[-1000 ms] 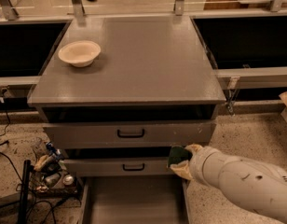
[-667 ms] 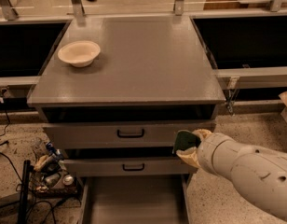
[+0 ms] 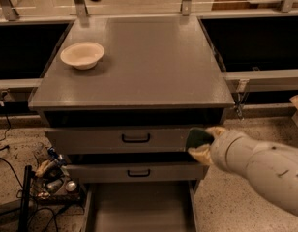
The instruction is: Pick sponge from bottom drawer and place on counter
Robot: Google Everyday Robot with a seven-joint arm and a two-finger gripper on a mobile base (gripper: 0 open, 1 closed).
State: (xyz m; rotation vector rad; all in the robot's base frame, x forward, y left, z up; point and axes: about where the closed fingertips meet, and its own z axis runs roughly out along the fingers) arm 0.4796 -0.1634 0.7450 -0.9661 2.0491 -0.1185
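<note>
My gripper is shut on the sponge, whose dark green face shows between the cream fingers. It hangs in front of the right end of the upper drawer fronts, below the counter's front edge and above the open bottom drawer. The white arm comes in from the lower right. The counter is the grey cabinet top above the gripper. The bottom drawer's grey floor shows nothing on it.
A cream bowl stands on the counter's left rear part. Two upper drawers with black handles are slightly pulled out. A cluttered tool caddy and cables lie on the speckled floor at lower left. Metal rails run behind the counter.
The gripper has risen with the sponge from the level of the second drawer front to the level of the top drawer front, nearer the counter's edge.
</note>
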